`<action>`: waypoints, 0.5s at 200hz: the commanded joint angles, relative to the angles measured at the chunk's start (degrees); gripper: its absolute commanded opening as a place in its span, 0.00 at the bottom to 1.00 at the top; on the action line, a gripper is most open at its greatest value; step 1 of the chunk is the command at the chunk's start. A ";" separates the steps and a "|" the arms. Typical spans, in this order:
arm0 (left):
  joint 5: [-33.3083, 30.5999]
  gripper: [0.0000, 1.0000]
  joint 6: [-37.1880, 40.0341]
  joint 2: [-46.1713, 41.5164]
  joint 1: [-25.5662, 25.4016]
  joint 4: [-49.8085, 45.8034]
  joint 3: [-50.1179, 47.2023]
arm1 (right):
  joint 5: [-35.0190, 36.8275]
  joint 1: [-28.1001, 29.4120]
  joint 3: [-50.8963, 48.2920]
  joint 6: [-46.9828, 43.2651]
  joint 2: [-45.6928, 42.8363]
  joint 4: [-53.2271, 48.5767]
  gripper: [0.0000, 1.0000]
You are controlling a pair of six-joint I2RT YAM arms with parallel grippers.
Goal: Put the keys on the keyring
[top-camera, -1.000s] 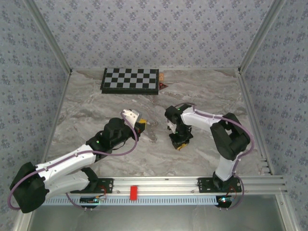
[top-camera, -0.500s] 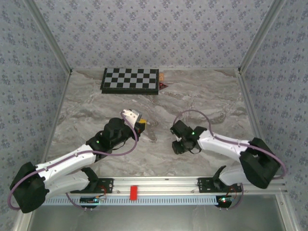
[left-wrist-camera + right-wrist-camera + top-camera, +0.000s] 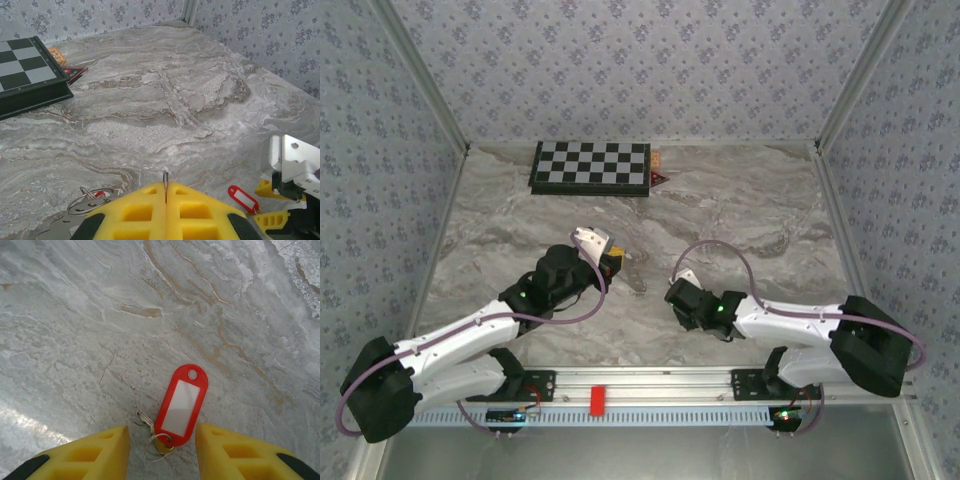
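On the marbled table (image 3: 750, 210), your right arm (image 3: 800, 325) has swung from its pose of a second ago and now lies low along the near edge. Your left arm (image 3: 470, 340) hasn't moved. The chessboard (image 3: 590, 166) sits at the far edge, as before. Your right gripper (image 3: 676, 296) has its yellow fingers (image 3: 90, 452) spread apart. Your left gripper (image 3: 165, 187) has its fingers pressed together, and you can't tell what the thin silvery sliver at the seam is. The keyring (image 3: 85, 199) lies just left of them. One key (image 3: 181, 404), with a red tag, lies on the table between your right fingers.
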 commanded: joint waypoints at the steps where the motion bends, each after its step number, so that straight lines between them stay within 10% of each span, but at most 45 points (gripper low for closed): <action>1: -0.08 0.00 -0.20 -0.65 -0.34 2.61 0.20 | 4.67 1.93 2.34 2.75 2.19 -3.07 0.39; 100: 0.29 0.00 -0.41 -1.55 -0.31 2.44 0.11 | 7.31 4.33 5.75 8.49 8.68 -9.05 0.37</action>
